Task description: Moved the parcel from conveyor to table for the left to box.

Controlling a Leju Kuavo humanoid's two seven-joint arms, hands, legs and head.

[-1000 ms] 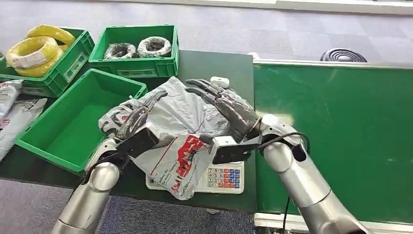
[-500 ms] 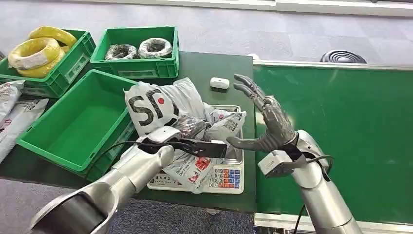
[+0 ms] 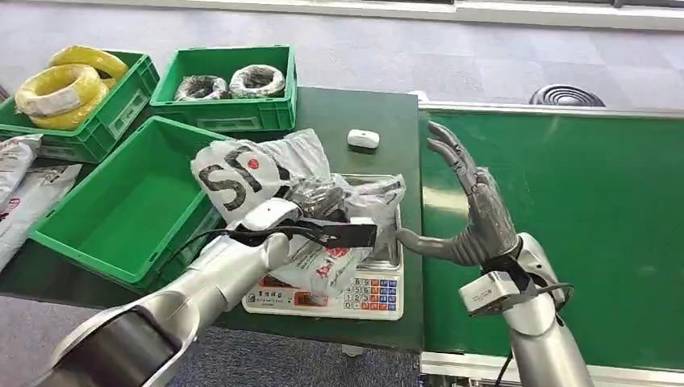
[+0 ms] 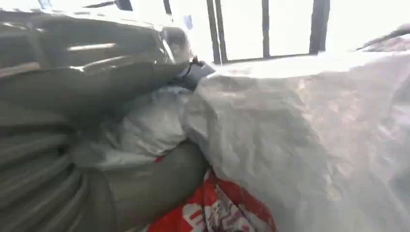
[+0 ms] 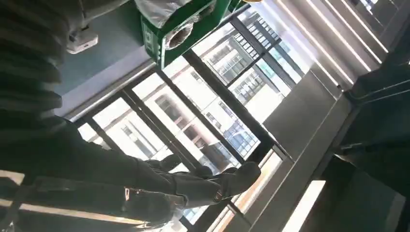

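Observation:
A grey plastic parcel [image 3: 266, 173] with black letters and a red printed patch lies crumpled on the white scale [image 3: 367, 292] on the dark green table [image 3: 355, 113]. My left hand [image 3: 319, 205] reaches across it and grips the bag; in the left wrist view the thumb [image 4: 96, 92] presses into the grey plastic parcel [image 4: 309, 140]. My right hand [image 3: 472, 205] is raised over the conveyor's near edge, fingers spread, holding nothing, to the right of the parcel. The green conveyor belt [image 3: 565, 210] lies bare on the right.
An empty green crate [image 3: 121, 205] stands left of the scale. Behind it are a crate with yellow cable coils [image 3: 60, 85] and a crate with wrapped rolls [image 3: 230, 81]. A small white device [image 3: 363, 138] lies behind the scale. More bags [image 3: 24, 185] lie at far left.
My right hand drew back right, lifting open over the conveyor edge. My left arm swung across and took hold of the bag, which turned, showing its black letters.

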